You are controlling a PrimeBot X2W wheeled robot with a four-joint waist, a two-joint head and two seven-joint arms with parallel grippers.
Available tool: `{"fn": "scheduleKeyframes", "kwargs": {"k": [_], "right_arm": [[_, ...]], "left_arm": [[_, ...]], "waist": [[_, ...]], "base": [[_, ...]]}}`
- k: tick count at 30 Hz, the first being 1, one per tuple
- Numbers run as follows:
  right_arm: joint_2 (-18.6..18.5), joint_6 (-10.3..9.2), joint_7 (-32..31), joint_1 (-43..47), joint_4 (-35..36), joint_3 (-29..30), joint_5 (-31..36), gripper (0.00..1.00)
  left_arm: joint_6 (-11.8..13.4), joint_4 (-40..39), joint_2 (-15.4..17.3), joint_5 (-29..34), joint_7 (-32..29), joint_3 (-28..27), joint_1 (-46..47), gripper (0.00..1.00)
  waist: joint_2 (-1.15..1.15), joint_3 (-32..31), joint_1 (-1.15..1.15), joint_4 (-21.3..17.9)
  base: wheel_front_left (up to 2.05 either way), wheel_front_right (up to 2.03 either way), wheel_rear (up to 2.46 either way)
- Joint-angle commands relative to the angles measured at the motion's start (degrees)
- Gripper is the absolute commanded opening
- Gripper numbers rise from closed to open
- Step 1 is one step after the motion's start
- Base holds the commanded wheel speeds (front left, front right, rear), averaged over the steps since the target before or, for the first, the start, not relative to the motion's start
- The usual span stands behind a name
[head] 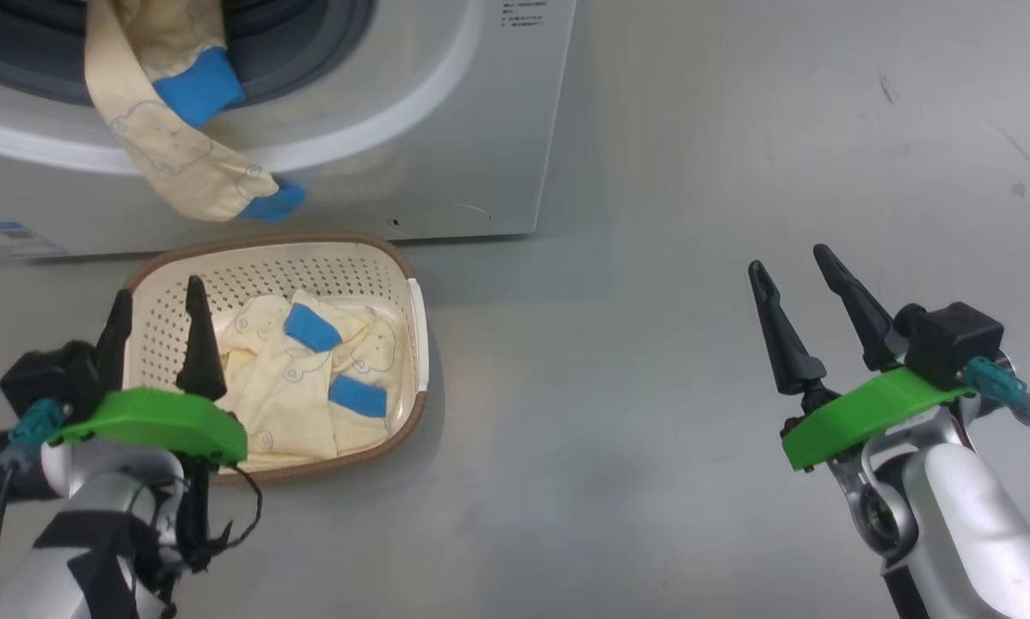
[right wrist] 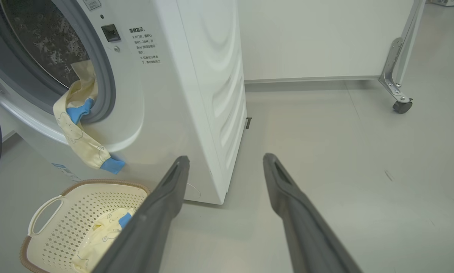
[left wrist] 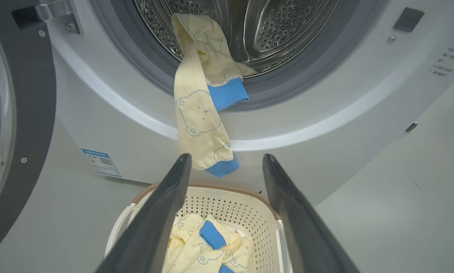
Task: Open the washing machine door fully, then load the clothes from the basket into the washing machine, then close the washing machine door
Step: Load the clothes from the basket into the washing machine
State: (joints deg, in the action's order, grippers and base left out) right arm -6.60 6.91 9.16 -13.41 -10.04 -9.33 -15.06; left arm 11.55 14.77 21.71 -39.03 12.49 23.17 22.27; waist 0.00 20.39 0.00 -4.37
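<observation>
The washing machine (head: 446, 129) stands with its door (left wrist: 26, 113) swung wide open to the left. One pale yellow garment (left wrist: 198, 113) with blue cuffs hangs from the drum (left wrist: 284, 26) over the grey gasket and down the white front. More of the clothes (head: 309, 378) lie in the cream basket (head: 248, 266) on the floor before the machine. My left gripper (head: 159, 292) is open and empty, hovering over the basket's left part. My right gripper (head: 788, 260) is open and empty, far to the right over bare floor.
The floor (head: 652, 387) is smooth grey. A white wall panel (right wrist: 318, 38) stands behind the machine, with a metal frame leg on a caster (right wrist: 401, 104) at the far right. A blue-edged sticker (left wrist: 101, 162) sits low on the machine's front.
</observation>
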Motion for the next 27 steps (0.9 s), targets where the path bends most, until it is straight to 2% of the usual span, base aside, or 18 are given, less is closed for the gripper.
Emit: {"fn": "scheduleKeyframes", "kwargs": {"k": [1, 20, 24, 27], "right_arm": [[-0.05, 0.58, 0.93, -2.18, 2.16, -1.27, -0.04, 1.0], [1.26, 0.58, 4.17, -7.67, 0.38, -4.46, -1.7, 1.0], [1.69, 0.58, 4.81, -8.87, -0.34, -5.04, -2.22, 1.0], [1.97, 0.58, 5.21, -9.58, -1.02, -5.41, -2.62, 1.0]], "left_arm": [[-0.67, -0.15, 2.0, -0.31, -0.69, -2.48, 4.22, 1.0], [-6.46, 18.26, 4.57, -1.21, -6.51, -3.21, 26.8, 1.0], [-6.55, 22.63, 5.4, -0.92, -7.34, -3.5, 31.41, 1.0], [-5.7, 25.6, 6.17, -0.19, -7.55, -3.58, 34.15, 1.0]], "waist": [[0.0, 2.23, 0.0, -1.09], [0.0, 13.44, 0.0, -7.19], [0.0, 15.58, 0.0, -8.52], [0.0, 16.9, 0.0, -9.45]], "base": [[0.0, 0.0, 0.0], [0.0, 0.0, 0.0], [0.0, 0.0, 0.0], [0.0, 0.0, 0.0]]}}
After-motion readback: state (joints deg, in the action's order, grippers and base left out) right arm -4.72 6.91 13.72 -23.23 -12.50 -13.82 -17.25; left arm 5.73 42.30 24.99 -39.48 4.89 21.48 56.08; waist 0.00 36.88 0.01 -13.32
